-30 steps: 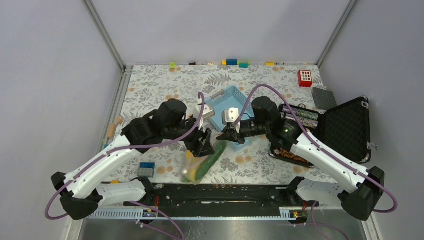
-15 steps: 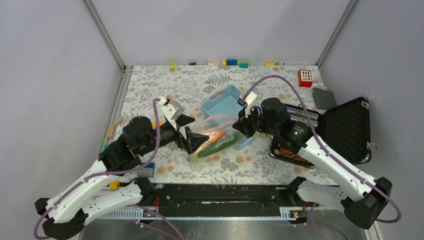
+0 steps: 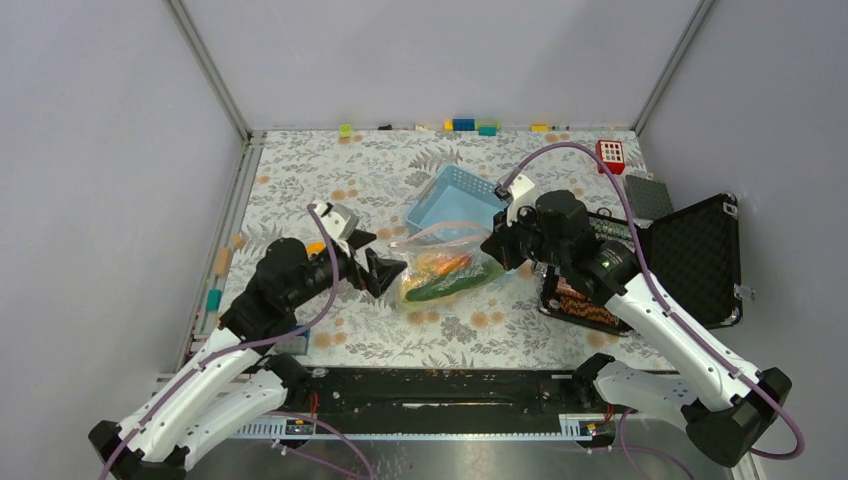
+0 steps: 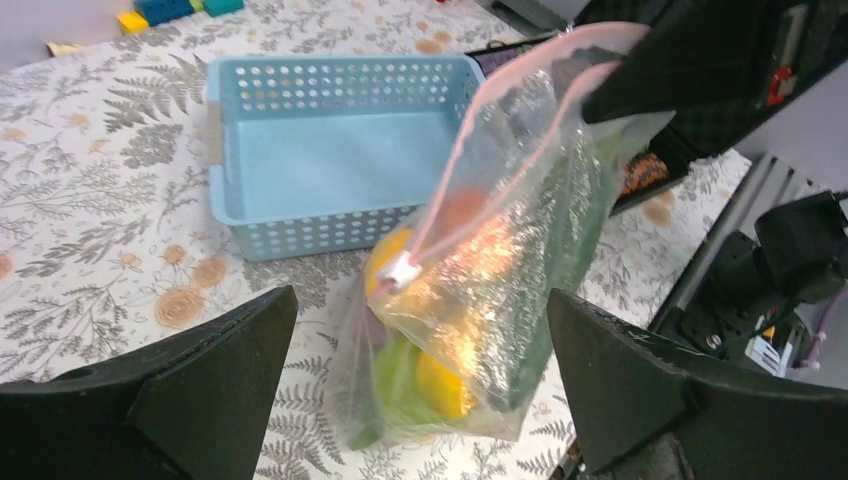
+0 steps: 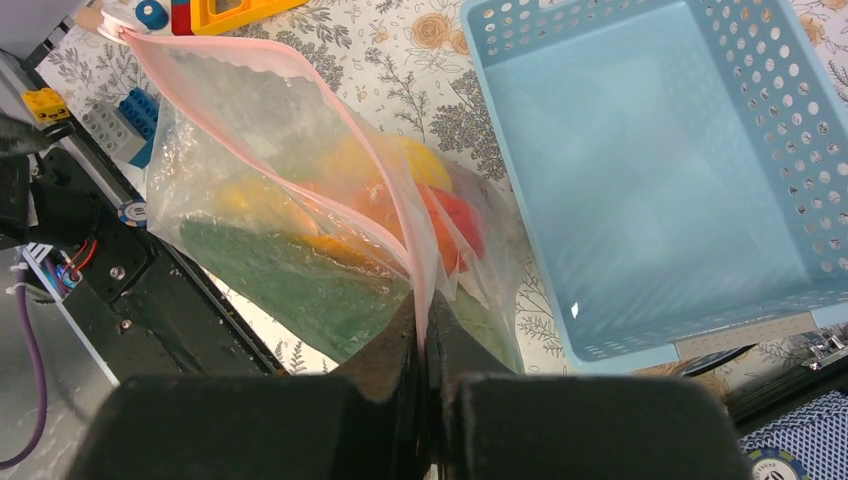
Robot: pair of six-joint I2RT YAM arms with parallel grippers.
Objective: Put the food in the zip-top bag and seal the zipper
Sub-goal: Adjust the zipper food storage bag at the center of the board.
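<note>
**Even light, glare on plastic**

I get soft overhead light everywhere, shadows faint. The zip-top bag (image 4: 480, 260) glints white mid-frame in the left wrist view; the left gripper's fingers (image 4: 200, 400) sit dark and soft-focused in its lower corners.

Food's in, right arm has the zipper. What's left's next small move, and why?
Probably ease the left gripper forward and close its fingers on the near end of the zipper. The food is inside the bag, the right gripper is shut on the zipper's other end, the left stands open just short of it, and the zipper looks partly unsealed.
</note>
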